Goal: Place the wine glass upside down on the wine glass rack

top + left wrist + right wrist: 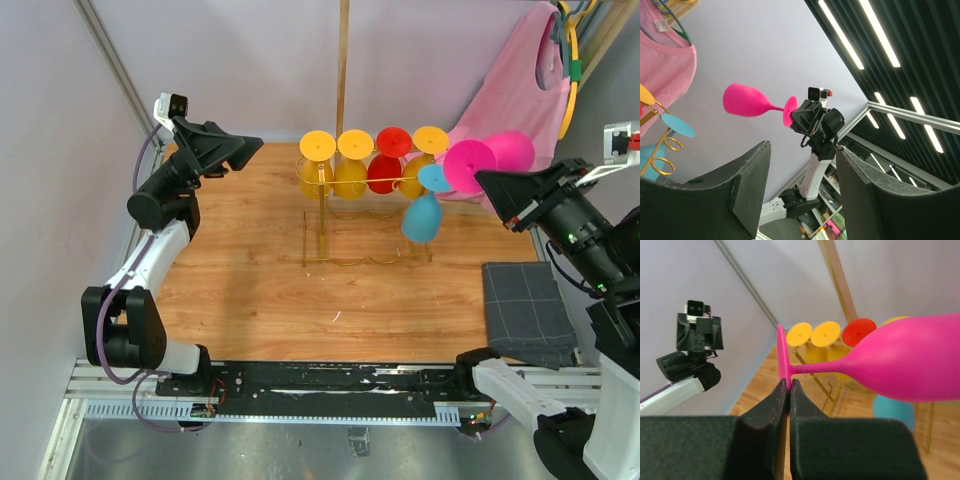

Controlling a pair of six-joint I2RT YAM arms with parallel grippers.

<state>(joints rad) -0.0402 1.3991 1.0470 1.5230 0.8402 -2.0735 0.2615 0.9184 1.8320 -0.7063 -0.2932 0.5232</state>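
The pink wine glass (910,360) is in the air at the right end of the wine glass rack (322,222), not yet on it. It lies on its side with the stem level. Its round foot faces the rack and its bowl points away from it, toward the pink garment (505,95) hanging behind. My right gripper (788,385) holds it by the foot alone: the two fingers are closed flat on the rim of that disc, one on each face, and nothing supports the stem or bowl.

From above, the foot sits just beside the foot of a blue glass (423,215) that hangs bowl-down at the rack's right end. I cannot tell whether the two touch. Along the rack's top rails to the left of the blue one hang a yellow glass (428,150), a red glass (392,160) and two more yellow glasses (335,165), all inverted with their feet up. A tall wooden pole (342,70) rises behind the rack.

My left gripper (802,150) is raised well to the left of the rack. Its fingers stand apart with nothing between them, and it is tilted so that its camera looks across at the held glass. The rack stands on a wooden table (250,285), and a grey cloth (525,310) lies to its right, near my right arm.
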